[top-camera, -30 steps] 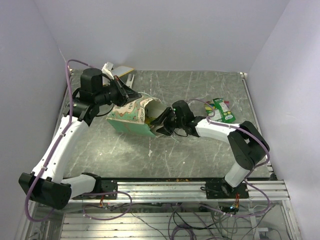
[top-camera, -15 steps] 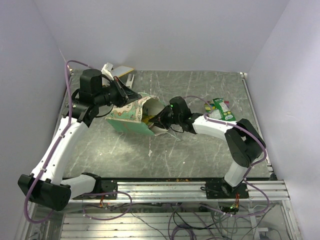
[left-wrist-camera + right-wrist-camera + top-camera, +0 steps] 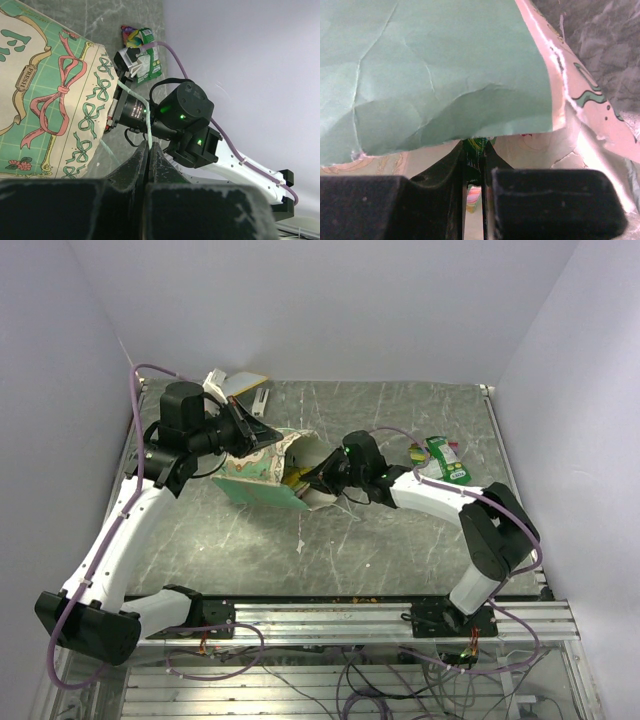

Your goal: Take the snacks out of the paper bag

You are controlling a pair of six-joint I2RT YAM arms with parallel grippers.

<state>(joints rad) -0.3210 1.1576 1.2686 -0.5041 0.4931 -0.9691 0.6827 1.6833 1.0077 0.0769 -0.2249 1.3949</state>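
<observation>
Right pincer (image 3: 474,151) around snack (image 3: 476,143) inside bag (image 3: 420,75)

Soft even light from above, faint shadows on table (image 3: 400,540), wrist cams: fingers (image 3: 75,210) dark & blurred at 6 o'clock, paper bag (image 3: 445,75) rim washed out at 4 o'clock.

Dark grey marbled table (image 3: 400,540) under me. Paper bag (image 3: 255,475) on its side left of centre, mouth facing right. Green packet (image 3: 447,462) flat near far right edge, small multicoloured packet (image 3: 417,452) just beside it. White-yellow card (image 3: 240,380) at far left corner. Tiny paper scrap (image 3: 300,545) near middle.
</observation>
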